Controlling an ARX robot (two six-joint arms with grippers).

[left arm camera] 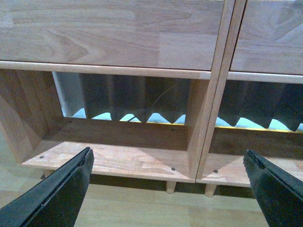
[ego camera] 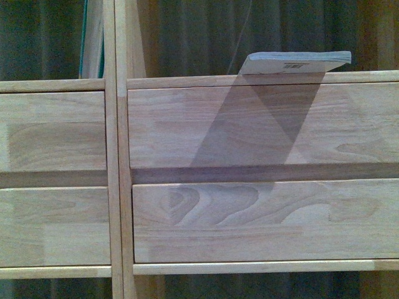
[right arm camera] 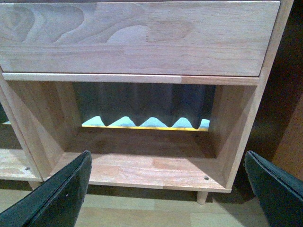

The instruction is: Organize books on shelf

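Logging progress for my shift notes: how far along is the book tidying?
Partly done: the teal book stands in the upper left cubby of the shelf. In hand: nothing; the left gripper and right gripper are open and empty. Remaining: the thin paperback lies flat at the right cubby's front edge.

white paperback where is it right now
Front view: the white paperback lies in the shelf's right column, on the board just above the upper right drawer. The teal book stands in the left column.
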